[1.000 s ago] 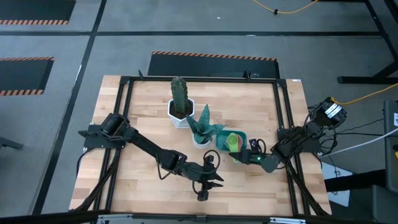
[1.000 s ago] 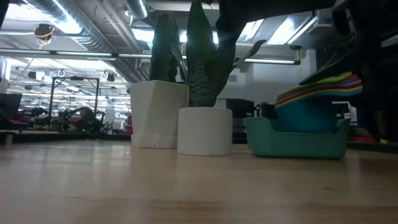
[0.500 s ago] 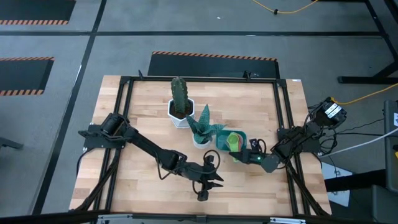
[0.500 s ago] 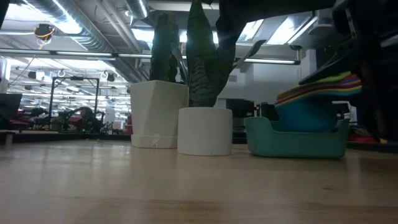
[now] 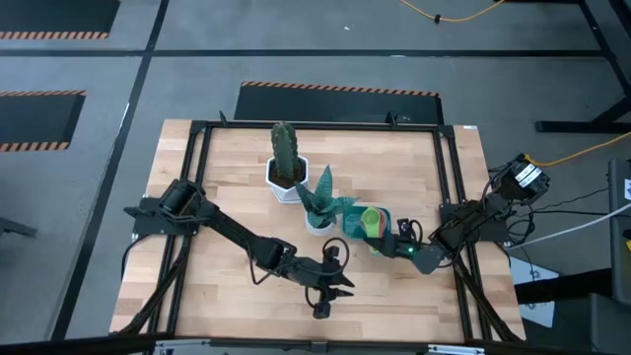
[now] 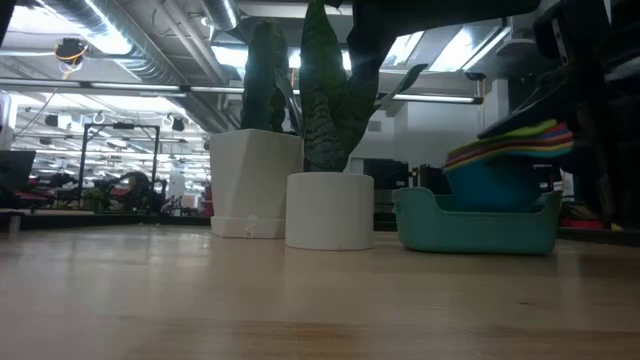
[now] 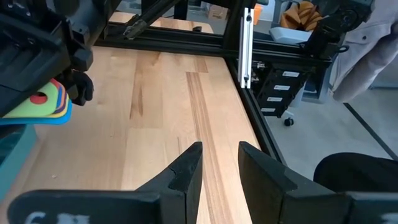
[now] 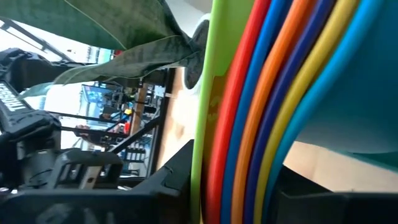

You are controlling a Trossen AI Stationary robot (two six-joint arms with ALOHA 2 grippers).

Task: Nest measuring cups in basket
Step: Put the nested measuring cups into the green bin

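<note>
Right tool (image 5: pixel 387 244), clamped on nested measuring cups (image 6: pixel 510 150), lowers them slightly into basket (image 6: pixel 478 222); left tool (image 7: pixel 219 169) narrow.

My arms (image 5: pixel 222 229) are dark, jointed, matte black; my left end effector (image 7: pixel 219 163) has two slim black fingers; a green light glows on my right wrist (image 5: pixel 405 249); black cables loop alongside.
</note>
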